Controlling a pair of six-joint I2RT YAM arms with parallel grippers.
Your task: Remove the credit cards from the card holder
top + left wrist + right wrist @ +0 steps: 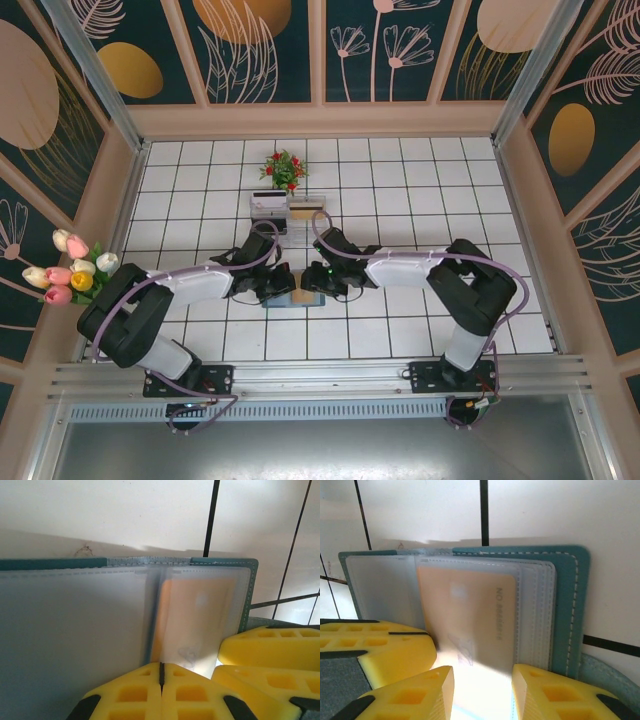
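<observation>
The teal card holder (290,302) lies open on the white tiles, and both grippers meet over it. Its clear sleeves (535,610) fan out from the teal cover (570,605). A tan credit card (470,615) sits inside a sleeve, seen through frosted plastic (195,615). My left gripper (161,667) is shut at the near edge, where the fold between two sleeves runs into its closed jaws; whether a sleeve is pinched I cannot tell. My right gripper (482,690) is open, a finger on either side of the tan card's near end. The left fingers (375,647) sit close beside it.
A clear acrylic rack (285,212) with cards stands behind the card holder, and a pot of red flowers (285,170) behind that. Tulips (72,265) hang at the left wall. Patterned walls enclose the tiled floor (420,190).
</observation>
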